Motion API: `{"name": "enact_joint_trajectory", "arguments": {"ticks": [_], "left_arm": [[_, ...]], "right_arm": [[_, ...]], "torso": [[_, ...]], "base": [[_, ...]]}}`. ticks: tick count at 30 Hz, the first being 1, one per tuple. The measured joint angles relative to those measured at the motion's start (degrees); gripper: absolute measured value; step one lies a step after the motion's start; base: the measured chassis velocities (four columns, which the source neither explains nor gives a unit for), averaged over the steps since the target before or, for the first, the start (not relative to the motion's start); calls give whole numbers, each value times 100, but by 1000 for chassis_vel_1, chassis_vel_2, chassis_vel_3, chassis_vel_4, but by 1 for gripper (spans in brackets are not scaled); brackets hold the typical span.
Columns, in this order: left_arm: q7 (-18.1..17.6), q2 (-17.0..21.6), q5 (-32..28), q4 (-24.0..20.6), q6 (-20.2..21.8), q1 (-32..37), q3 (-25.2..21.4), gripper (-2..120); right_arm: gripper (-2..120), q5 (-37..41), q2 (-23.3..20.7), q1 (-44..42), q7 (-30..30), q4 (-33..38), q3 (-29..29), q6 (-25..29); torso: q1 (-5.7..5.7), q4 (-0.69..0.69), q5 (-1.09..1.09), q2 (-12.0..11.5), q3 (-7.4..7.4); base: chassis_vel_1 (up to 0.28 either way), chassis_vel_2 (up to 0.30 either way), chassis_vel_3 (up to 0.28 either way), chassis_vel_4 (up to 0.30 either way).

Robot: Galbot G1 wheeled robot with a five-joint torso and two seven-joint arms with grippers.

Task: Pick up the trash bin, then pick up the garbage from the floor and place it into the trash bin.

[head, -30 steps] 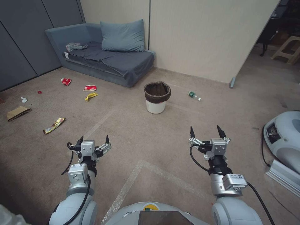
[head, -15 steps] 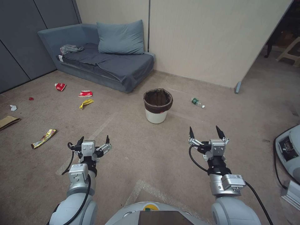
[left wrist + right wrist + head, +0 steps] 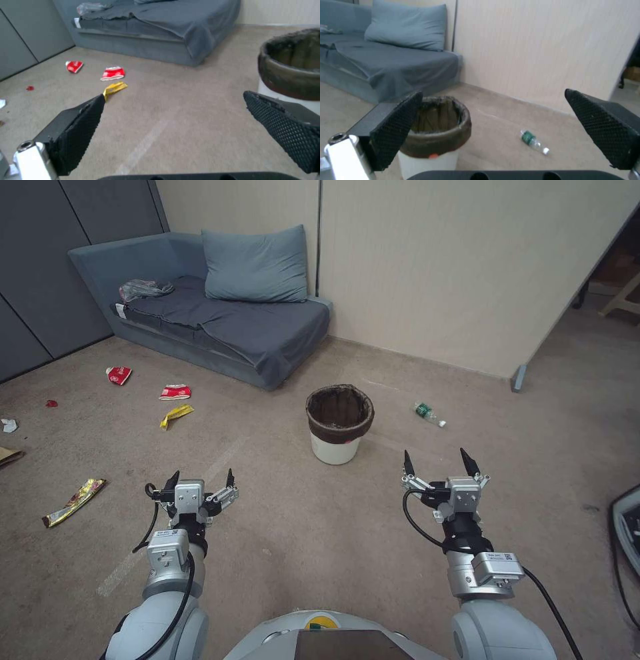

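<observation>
The trash bin, white with a dark liner, stands on the carpet ahead of me, between and beyond both grippers. A clear bottle with a green label lies to its right. Crushed red-and-white cups, a yellow wrapper and a gold wrapper lie on the left. My left gripper and right gripper hover open and empty, short of the bin.
A grey-blue sofa with a pillow stands against the wall behind the bin. A partition wall ends at a foot on the right. Small white and red scraps lie far left. Bare carpet surrounds the bin.
The whole head view has shifted: the bin, the sofa and the litter now sit lower and nearer, and the white machine at the right has slid mostly out. Both arms hold their pose.
</observation>
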Motion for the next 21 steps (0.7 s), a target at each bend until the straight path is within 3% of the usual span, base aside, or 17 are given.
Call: {"name": "enact_joint_trajectory", "arguments": {"ticks": [21], "left_arm": [[17, -1, 18, 0, -3, 4, -5, 100]], "right_arm": [[100, -13, 0, 4, -30, -18, -4, 41]], "torso": [[-1, -1, 2, 0, 0]], "base": [[-161, 179, 173, -171]]}}
